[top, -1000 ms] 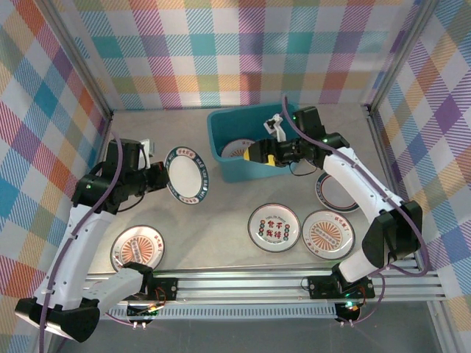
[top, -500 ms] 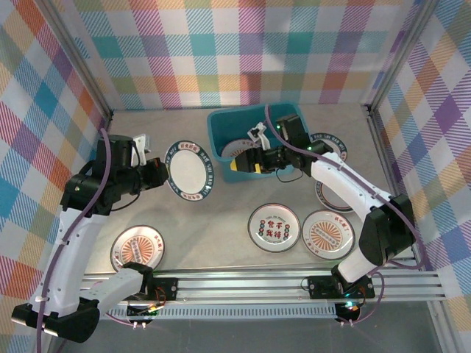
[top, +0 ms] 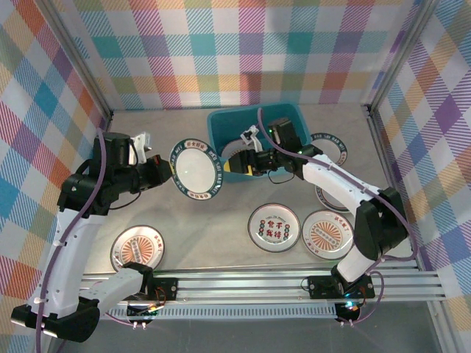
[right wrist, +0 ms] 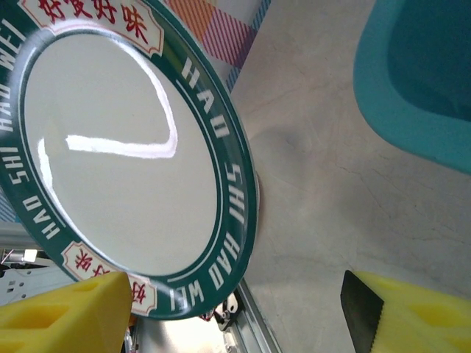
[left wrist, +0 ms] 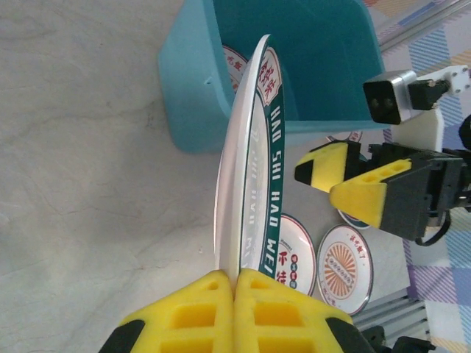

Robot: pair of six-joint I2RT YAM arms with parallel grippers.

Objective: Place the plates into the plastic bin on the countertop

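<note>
My left gripper (top: 168,170) (left wrist: 235,276) is shut on the rim of a green-rimmed plate (top: 195,169) (left wrist: 250,169) and holds it on edge above the countertop (top: 221,220), just left of the teal plastic bin (top: 283,121) (left wrist: 184,81). My right gripper (top: 239,163) (left wrist: 346,176) (right wrist: 235,309) stands open at the bin's front left corner, facing that plate (right wrist: 125,162), with one finger (right wrist: 66,309) close to its rim. Another plate (top: 234,149) (left wrist: 234,62) lies inside the bin.
Flat on the countertop lie a sunburst plate (top: 137,248) at the front left, a character plate (top: 274,227) and a second sunburst plate (top: 328,234) at the front right. Two green-rimmed plates (top: 329,144) (top: 331,197) sit beside the right arm. Plaid walls enclose three sides.
The left arm carried the plate to the right, nearer the bin. The right gripper swung left from over the bin to the plate, its jaws a little narrower.
</note>
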